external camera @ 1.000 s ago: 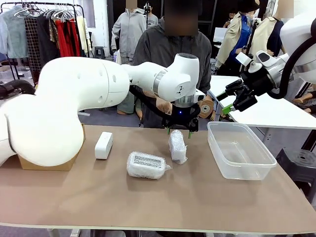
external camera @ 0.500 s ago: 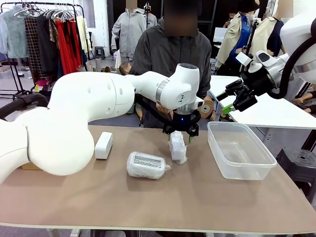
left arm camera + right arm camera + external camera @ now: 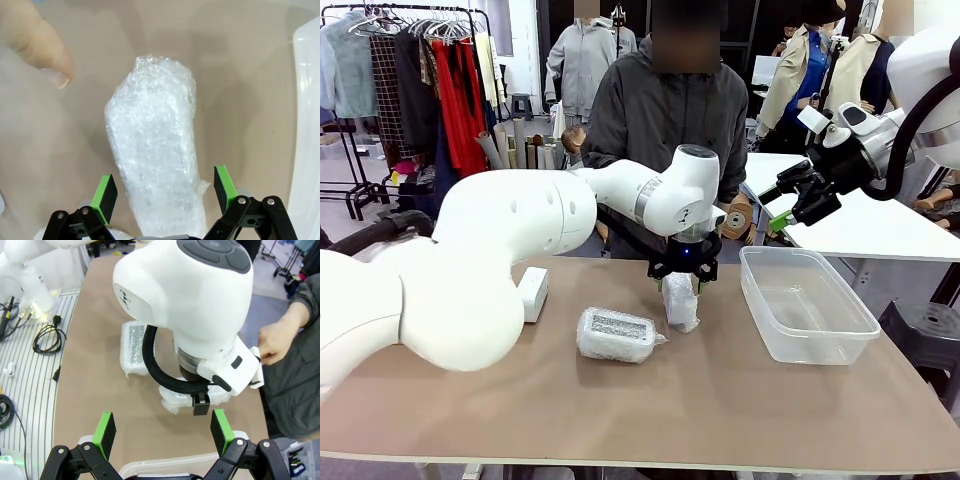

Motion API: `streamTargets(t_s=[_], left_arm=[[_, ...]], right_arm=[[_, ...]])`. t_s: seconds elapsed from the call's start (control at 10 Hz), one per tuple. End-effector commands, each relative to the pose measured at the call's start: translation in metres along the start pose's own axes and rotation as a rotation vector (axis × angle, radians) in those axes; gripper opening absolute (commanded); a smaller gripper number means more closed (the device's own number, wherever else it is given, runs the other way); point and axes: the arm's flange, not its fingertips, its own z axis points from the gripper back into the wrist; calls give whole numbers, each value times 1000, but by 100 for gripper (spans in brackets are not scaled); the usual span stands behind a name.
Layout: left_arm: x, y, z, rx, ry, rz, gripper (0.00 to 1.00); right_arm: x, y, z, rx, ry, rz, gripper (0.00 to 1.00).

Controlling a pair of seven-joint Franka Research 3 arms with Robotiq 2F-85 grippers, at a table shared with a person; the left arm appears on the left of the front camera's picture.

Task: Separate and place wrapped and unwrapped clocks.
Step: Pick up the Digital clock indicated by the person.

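jaws on my left gripper [image 3: 682, 287] are standing wide apart, straddling the upright wrapped clock [image 3: 155, 160] with a gap on each side. nothing is being clamped yet. jaws on my right gripper [image 3: 778, 206] are gaping too, hanging empty up at the far right, well apart from the work. the brown table [image 3: 740, 420] is carrying everything: the clear tub [image 3: 825, 345] is sitting empty just to the right of that clock, the other wrapped clock [image 3: 616, 334] is lying flat near the middle, and the bare clock [image 3: 535, 290] is standing to the left, partly behind my arm. a person's fingertip [image 3: 50, 65] is hovering near the upright clock. i am judging this as the grasp step on the first wrapped one — next i am needing to sink a little, close squarely on its crinkly sides without crushing the wrap, then lift it away, likely toward the tub.
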Motion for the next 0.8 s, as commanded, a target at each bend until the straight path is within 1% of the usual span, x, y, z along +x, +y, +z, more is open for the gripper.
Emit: streamTargets(t_s=[0.0,0.1,0.2,0.5,0.6,0.7], left_arm=[[16,-8,-4,1,-39,22,100],[15,-8,-10,-16,-49,-25,100],[13,-5,-14,-5,-59,-28,83],[6,-4,-14,-1,-65,-26,24],[2,-1,-12,-12,-54,-22,4],[-2,3,-8,-11,-49,-15,0]], right_arm=[[1,1,0,-1,1,6,100],[1,1,0,-1,1,6,100],[1,1,0,-1,1,6,100],[1,1,0,-1,1,6,100],[1,1,0,-1,1,6,100],[1,1,0,-1,1,6,100]])
